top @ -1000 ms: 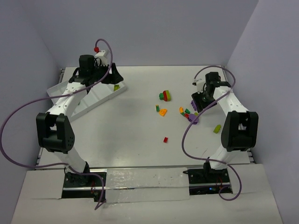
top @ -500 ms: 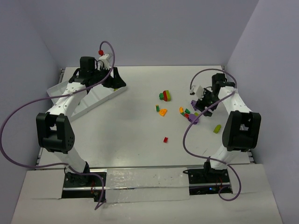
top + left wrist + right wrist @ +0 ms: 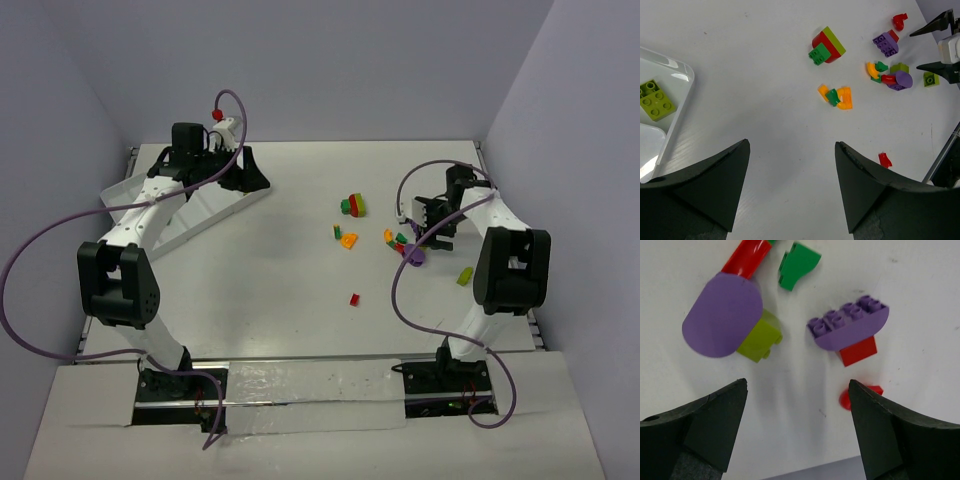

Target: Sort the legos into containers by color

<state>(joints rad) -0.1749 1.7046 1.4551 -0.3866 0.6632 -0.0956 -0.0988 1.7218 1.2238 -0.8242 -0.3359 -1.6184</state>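
Overhead, the left gripper (image 3: 243, 174) hangs at the far left above the white tray (image 3: 200, 216), its jaws spread wide with nothing between them. From its wrist camera, the tray's rounded corner (image 3: 684, 95) shows at the left, with one lime brick (image 3: 656, 100) lying inside the compartment there. The other legos lie loose on the table, right of centre. A red, lime and green stack (image 3: 829, 44) sits farthest back. Near it are two orange pieces (image 3: 842, 97) touching a green one, and a lone red brick (image 3: 354, 299) lies nearer the arms. The right gripper (image 3: 432, 216) hovers low over the right-hand cluster, its jaws also parted and empty. Between and just beyond its fingers (image 3: 710, 415) lie a studded purple brick (image 3: 850, 324) resting on a red one, a rounded purple piece (image 3: 722, 315) touching a lime block (image 3: 760, 341), and a green curved piece (image 3: 797, 264).
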